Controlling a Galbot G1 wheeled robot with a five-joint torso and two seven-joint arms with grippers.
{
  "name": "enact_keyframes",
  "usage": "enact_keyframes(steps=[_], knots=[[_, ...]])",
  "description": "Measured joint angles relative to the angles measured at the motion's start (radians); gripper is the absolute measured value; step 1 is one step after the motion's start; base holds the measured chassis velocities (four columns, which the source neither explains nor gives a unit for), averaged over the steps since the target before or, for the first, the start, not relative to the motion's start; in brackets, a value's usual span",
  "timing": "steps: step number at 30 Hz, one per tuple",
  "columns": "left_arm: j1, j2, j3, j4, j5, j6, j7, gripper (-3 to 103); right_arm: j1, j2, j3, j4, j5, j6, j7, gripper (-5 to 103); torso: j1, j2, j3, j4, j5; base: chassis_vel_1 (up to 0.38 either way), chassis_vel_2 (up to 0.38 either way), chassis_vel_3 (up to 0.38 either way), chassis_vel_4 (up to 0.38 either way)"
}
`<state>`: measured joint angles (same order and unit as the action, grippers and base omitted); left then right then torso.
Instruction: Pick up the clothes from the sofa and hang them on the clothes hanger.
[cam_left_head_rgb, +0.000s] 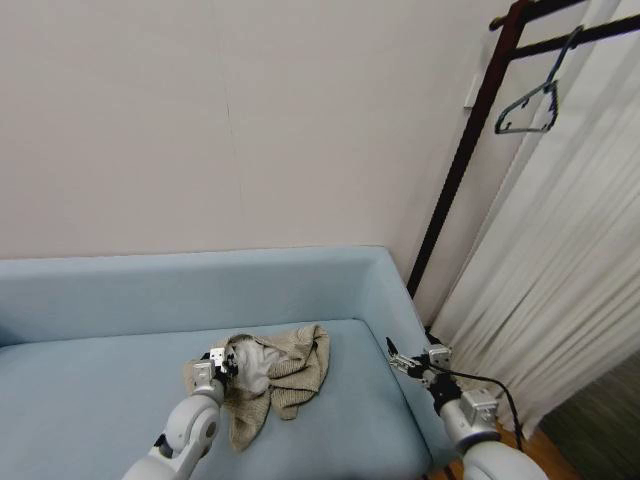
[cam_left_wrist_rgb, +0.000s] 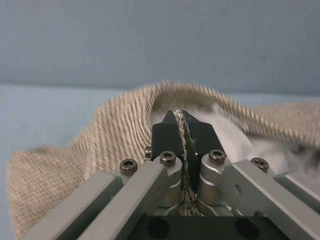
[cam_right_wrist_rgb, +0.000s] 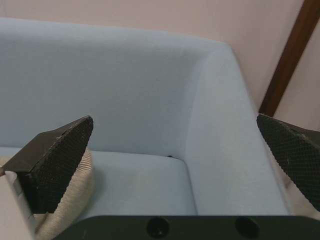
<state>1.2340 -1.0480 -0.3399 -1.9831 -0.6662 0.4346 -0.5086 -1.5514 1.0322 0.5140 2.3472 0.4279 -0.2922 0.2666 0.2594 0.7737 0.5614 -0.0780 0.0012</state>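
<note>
Pinching beige knit garment (cam_left_head_rgb: 285, 372) lower centre, left gripper (cam_left_head_rgb: 222, 362) clamped tight; right gripper (cam_left_head_rgb: 413, 358) gapes wide, empty, lower right.

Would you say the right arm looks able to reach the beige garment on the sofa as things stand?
Probably yes: the right gripper hangs open at the end of the sofa, with bare seat cushion between it and the garment. The left gripper is shut on the garment's far side.
</note>
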Motion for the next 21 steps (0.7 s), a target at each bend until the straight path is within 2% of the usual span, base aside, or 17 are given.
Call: enact_keyframes(steps=[3,6,8,12,13,15,17,18,20,21], knots=[[0.012,0.037,-0.014,-0.024,0.003,-0.031,0.013,2,0.042,-0.025,-0.051,-0.008,0.051,-0.018,0.024,100,0.0,0.0,0.0,0.0,-0.0001,0.0,0.0,0.0,0.0],[0.03,0.114,-0.048,-0.084,-0.004,-0.053,0.029,2,0.153,-0.069,-0.201,-0.046,0.159,-0.049,0.082,101,0.0,0.0,0.0,0.0004,0.0003,0.0,0.0,0.0,0.0],[0.034,0.135,-0.057,-0.099,-0.009,-0.056,0.033,2,0.184,-0.076,-0.235,-0.061,0.187,-0.058,0.088,101,0.0,0.0,0.0,0.0004,0.0001,0.0,0.0,0.0,0.0],[0.044,0.224,-0.109,-0.171,-0.062,-0.061,0.045,2,0.355,-0.089,-0.416,-0.152,0.319,-0.1,0.094,90,0.0,0.0,0.0,-0.0001,0.0,0.0,0.0,0.0,0.0],[0.044,0.224,-0.109,-0.171,-0.062,-0.061,0.045,2,0.355,-0.089,-0.416,-0.152,0.319,-0.1,0.094,90,0.0,0.0,0.0,-0.0001,0.0,0.0,0.0,0.0,0.0],[0.046,0.252,-0.123,-0.19,-0.083,-0.061,0.048,2,0.415,-0.078,-0.48,-0.192,0.339,-0.103,0.1,89,0.0,0.0,0.0,0.0001,-0.0001,0.0,0.0,0.0,0.0],[0.04,0.304,-0.143,-0.214,-0.126,-0.061,0.054,2,0.52,-0.025,-0.607,-0.266,0.348,-0.104,0.119,87,0.0,0.0,0.0,0.0003,0.0003,0.0,0.0,0.0,0.0],[0.04,0.304,-0.143,-0.214,-0.126,-0.061,0.054,2,0.52,-0.025,-0.607,-0.266,0.348,-0.104,0.119,87,0.0,0.0,0.0,0.0003,0.0003,0.0,0.0,0.0,0.0],[0.028,0.344,-0.152,-0.22,-0.158,-0.063,0.059,2,0.577,0.034,-0.696,-0.306,0.368,-0.108,0.163,86,0.0,0.0,0.0,0.0002,0.0,0.0,0.0,0.0,0.0],[0.028,0.344,-0.152,-0.22,-0.158,-0.063,0.059,2,0.577,0.034,-0.696,-0.306,0.368,-0.108,0.163,86,0.0,0.0,0.0,0.0002,0.0,0.0,0.0,0.0,0.0]])
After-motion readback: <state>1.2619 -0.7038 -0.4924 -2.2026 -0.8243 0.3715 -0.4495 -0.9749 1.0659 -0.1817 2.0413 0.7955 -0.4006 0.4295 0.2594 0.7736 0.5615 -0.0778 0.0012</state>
